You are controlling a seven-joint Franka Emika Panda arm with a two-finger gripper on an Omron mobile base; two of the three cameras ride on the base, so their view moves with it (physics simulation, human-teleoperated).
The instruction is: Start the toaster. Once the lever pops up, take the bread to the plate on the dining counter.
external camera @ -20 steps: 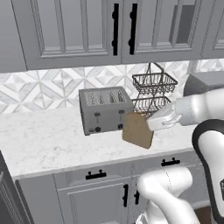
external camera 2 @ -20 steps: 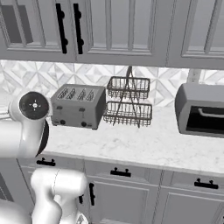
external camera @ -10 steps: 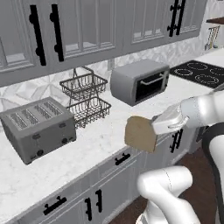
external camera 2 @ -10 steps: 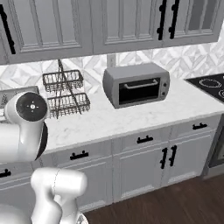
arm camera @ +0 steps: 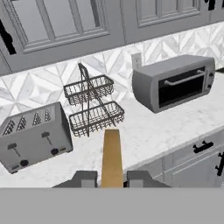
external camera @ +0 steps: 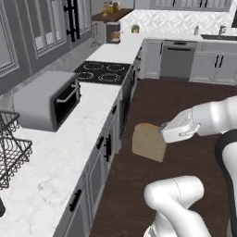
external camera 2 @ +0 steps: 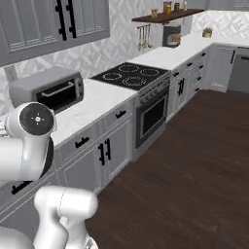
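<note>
Gripper (external camera: 163,132) clamped on the bread (external camera: 148,142), held over dark floor (external camera: 185,106); no writing readable.

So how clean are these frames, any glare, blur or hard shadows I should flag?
Left base view: flat even rendered light, no glare, the bread in the claw looks soft-edged and pixelated. Right base view: sharp enough, the stovetop shows pale burner markings only. Hand view: crisp, faint shadow under the wire rack, toaster evenly lit.

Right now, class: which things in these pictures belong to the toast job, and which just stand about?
Job:
bread, held edge-on in the gripper
toaster

Standing about:
toaster oven
wire basket rack
stovetop
</note>
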